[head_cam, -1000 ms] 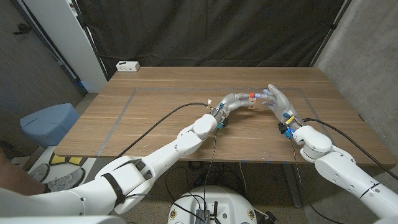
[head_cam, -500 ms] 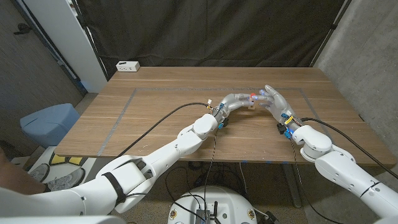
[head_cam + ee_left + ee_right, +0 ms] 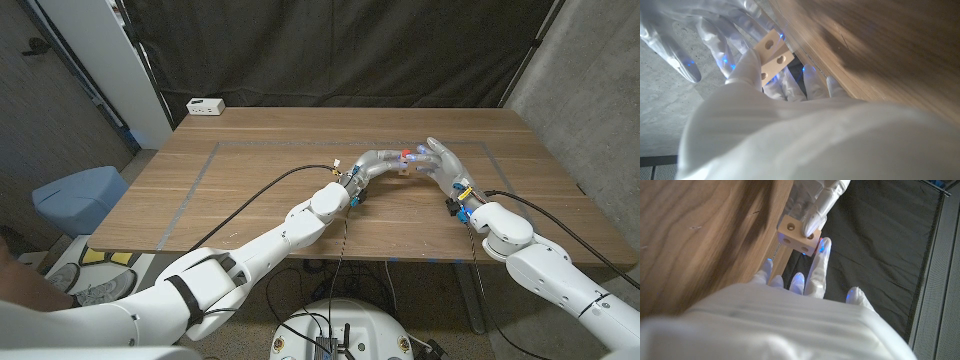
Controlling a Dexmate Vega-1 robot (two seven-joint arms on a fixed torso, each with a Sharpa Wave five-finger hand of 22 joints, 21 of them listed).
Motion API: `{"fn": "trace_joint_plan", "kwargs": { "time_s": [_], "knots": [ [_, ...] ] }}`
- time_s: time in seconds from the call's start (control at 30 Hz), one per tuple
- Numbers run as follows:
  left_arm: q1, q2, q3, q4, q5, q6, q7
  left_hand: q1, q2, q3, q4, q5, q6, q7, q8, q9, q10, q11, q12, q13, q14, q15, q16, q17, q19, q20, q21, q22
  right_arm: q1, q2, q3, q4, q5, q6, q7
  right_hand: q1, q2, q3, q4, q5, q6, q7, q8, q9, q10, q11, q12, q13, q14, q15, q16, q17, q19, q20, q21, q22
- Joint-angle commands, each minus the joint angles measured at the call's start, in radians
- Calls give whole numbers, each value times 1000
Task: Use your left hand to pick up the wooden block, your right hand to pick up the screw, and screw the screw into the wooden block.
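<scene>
Over the brown wooden surface [image 3: 250, 180] the left hand [image 3: 378, 162] and the right hand [image 3: 443, 160] meet near the far middle. Between them sits a small light wooden block [image 3: 404, 167] with a red spot on it. A white box [image 3: 206, 105] lies at the far left corner.

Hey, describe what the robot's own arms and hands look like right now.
Both arms are glossy white with rounded joint shells; the left arm has a black band near its elbow. Black cables trail from each wrist. The left hand and right hand are pale translucent grey, and blue lights glow at the right hand's fingertips.
</scene>
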Motion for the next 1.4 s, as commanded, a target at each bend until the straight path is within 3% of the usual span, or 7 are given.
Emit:
{"fn": "trace_joint_plan", "kwargs": {
  "time_s": [0.03,0.23,0.47,0.63,1.2,1.4],
  "knots": [
    [-3,-1,-1,6,1,-5,3,-16,27,15,13,6,53,35,9,4,9,0,6,3,6,-58,3,0,7,2,3,5,-10,16,9,-9,-18,-2,-53,16,-2,7,-9,5,0,-4,-4,4,8,5,1,2,11,3,3,0,28,-1,10,1],
    [0,3,0,-3,3,-3,5,-16,26,15,12,6,52,37,9,4,9,0,6,3,6,-58,3,1,7,2,3,5,-10,25,8,-4,-25,3,-61,21,-9,8,-16,3,-52,-4,-21,17,-3,28,-11,3,9,26,-4,2,34,5,3,1],
    [5,8,0,-18,5,0,5,-14,27,16,12,6,53,38,9,4,8,0,6,3,5,-57,3,1,7,3,3,5,-14,29,10,-3,-33,11,-69,26,-14,9,-24,1,-92,-8,-33,24,-14,28,-17,4,10,33,-7,2,42,11,1,1],
    [10,13,1,-32,8,4,7,-14,27,15,12,6,53,36,9,4,9,0,6,3,7,-57,4,1,8,2,3,5,-15,27,11,-3,-35,12,-65,30,-18,10,-31,-2,-144,-18,-48,32,-39,26,-25,5,-2,41,-15,3,18,20,-13,2],
    [21,22,2,-60,12,19,9,-15,27,15,12,6,52,36,9,4,9,0,6,4,6,-56,4,1,8,2,3,5,9,24,1,15,-27,19,-24,20,-24,4,-32,-8,-225,-33,-75,35,-104,22,-34,5,-42,53,-27,8,-20,26,-24,2],
    [19,21,2,-56,11,20,8,-15,27,15,12,6,52,38,9,4,9,0,6,4,6,-56,4,1,7,2,3,5,19,18,-4,24,-20,20,2,2,-32,-6,-26,-9,-284,-52,-92,32,-142,21,-34,5,-70,63,-31,11,-46,44,-27,3]
  ]
}}
